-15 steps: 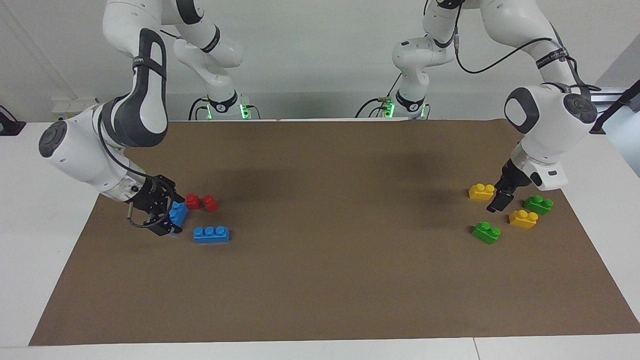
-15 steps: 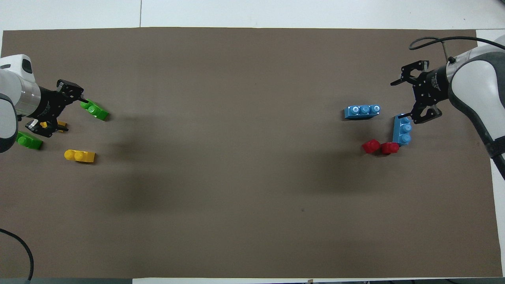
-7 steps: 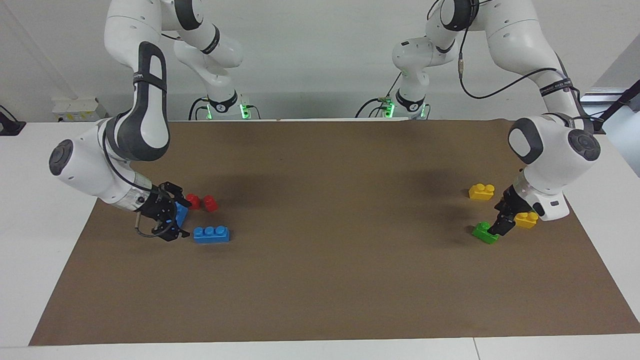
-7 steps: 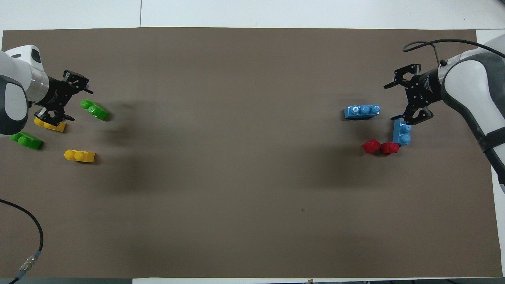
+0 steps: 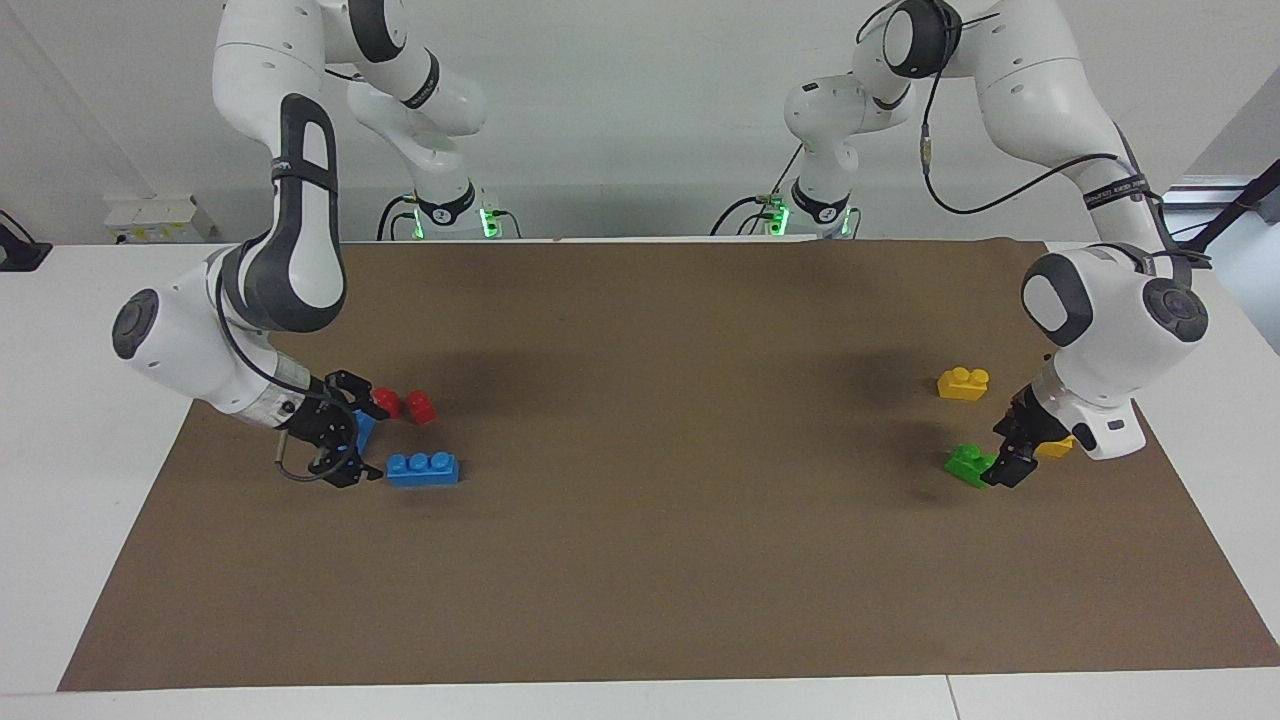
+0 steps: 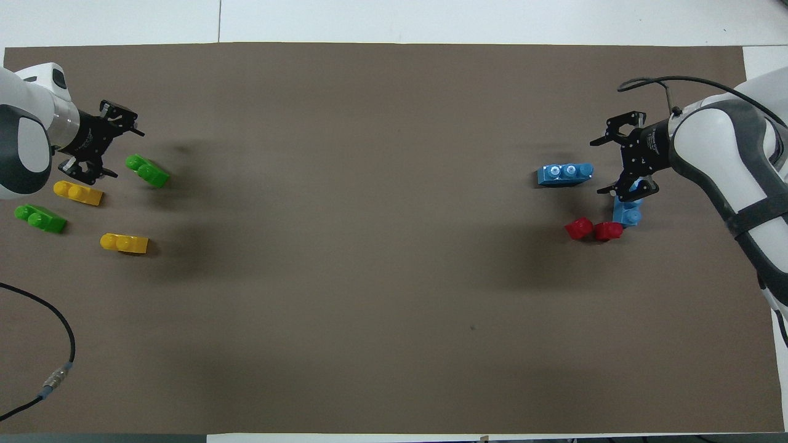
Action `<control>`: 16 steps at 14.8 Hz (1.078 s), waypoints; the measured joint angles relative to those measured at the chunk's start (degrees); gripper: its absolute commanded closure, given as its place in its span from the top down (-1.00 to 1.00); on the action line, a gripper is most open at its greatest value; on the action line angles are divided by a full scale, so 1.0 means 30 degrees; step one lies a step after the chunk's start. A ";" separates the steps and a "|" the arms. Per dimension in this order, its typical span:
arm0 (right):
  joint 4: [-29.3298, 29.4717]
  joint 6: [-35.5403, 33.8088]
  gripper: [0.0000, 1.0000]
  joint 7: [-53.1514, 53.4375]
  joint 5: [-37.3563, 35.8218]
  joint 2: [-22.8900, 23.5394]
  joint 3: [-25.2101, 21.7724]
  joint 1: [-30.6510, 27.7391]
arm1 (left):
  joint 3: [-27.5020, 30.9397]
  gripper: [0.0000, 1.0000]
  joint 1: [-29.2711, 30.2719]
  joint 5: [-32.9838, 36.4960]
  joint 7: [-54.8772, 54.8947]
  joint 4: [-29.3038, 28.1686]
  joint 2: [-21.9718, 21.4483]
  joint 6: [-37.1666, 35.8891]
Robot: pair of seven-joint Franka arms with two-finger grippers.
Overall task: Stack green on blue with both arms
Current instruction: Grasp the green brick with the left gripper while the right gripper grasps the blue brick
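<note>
- The green brick (image 6: 147,171) lies flat on the brown surface (image 6: 381,246) at the left arm's end, studs up. In the overhead view its long axis runs on a slant, the end toward the table's middle sitting a little nearer the robots.
- The blue brick (image 6: 565,174) lies at the right arm's end, its row of studs up, its long axis running along the length of the surface.
- The left hand (image 6: 97,143) is low, just beside the green brick's outer end, with its fingers spread apart and nothing between them. A second ago it was among the yellow bricks and the darker green one; it has since moved out to the bright green one.
- The right hand (image 6: 624,156) is also spread open and empty, just beside the end of the blue brick. It partly covers the second blue brick (image 6: 628,213), which it was higher over a second ago.
- Near the green brick lie two yellow bricks (image 6: 78,192) (image 6: 124,243) and a darker green brick (image 6: 40,218); all are nearer the robots.
- One red brick touches the second blue brick's nearer end; another lies beside that red one.
- None of the bricks has shifted.
</note>
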 measured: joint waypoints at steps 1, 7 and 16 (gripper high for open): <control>-0.0149 0.0264 1.00 0.0001 0.0197 0.0001 0.0002 0.0000 | 0.0009 1.00 0.0067 0.0020 0.0000 -0.0029 0.0075 0.0222; -0.1207 0.1963 1.00 0.0003 0.0566 0.0062 0.0050 0.0067 | 0.0002 1.00 0.0089 0.0036 0.0000 -0.1590 0.0297 0.2239; -0.2245 0.4138 0.94 0.0006 0.0647 0.0413 0.0116 0.0216 | -0.0021 1.00 0.0087 0.0037 0.0000 -0.2585 0.0275 0.3205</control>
